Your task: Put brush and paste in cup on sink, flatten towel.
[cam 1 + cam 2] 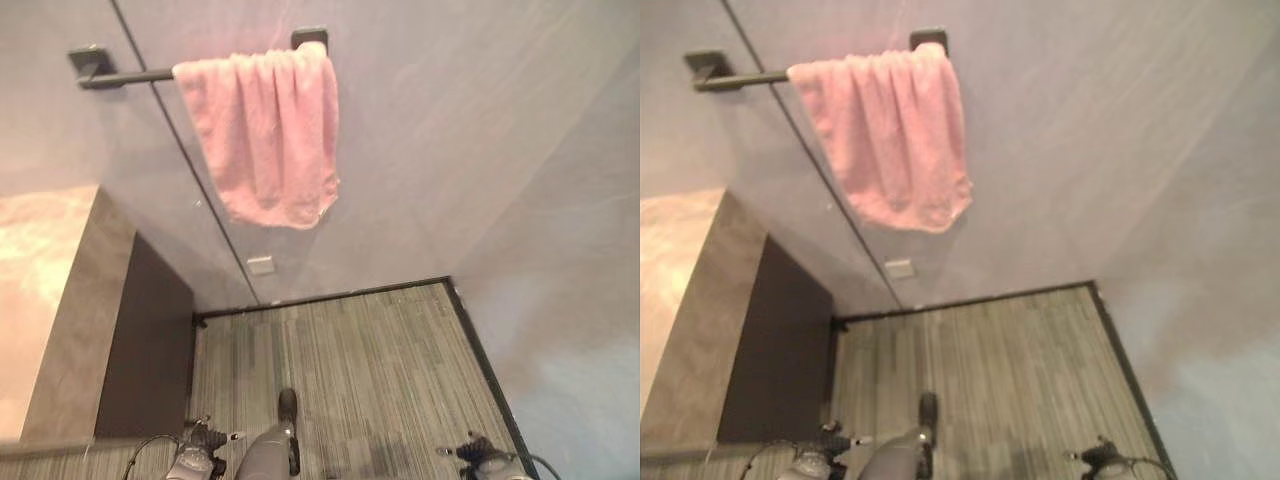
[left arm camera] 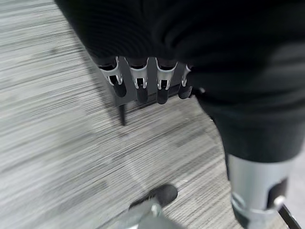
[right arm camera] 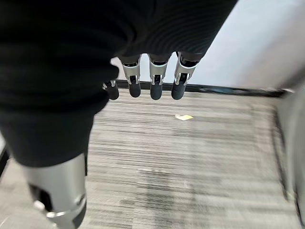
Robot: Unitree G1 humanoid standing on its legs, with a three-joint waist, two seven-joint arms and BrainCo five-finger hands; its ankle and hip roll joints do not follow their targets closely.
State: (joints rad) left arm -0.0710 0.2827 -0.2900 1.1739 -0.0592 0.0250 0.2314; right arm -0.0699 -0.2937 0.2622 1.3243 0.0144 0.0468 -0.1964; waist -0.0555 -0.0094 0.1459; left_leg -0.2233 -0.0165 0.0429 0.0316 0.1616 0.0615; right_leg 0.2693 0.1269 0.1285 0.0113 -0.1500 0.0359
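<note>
A pink towel (image 1: 265, 135) hangs bunched in folds over the right end of a dark wall bar (image 1: 120, 76), high on the grey wall. My left hand (image 2: 141, 86) hangs down over the striped floor with relaxed fingers and nothing in it. My right hand (image 3: 155, 81) hangs the same way, fingers straight and holding nothing. Both hands are far below the towel, at the bottom edge of the eye views.
A counter with a beige stone top (image 1: 40, 290) and a dark side panel (image 1: 150, 350) stands at the left. A small wall outlet (image 1: 260, 265) sits below the towel. The grey plank floor (image 1: 350, 370) meets a dark baseboard (image 1: 330, 296). A pale scrap (image 3: 184, 117) lies on the floor.
</note>
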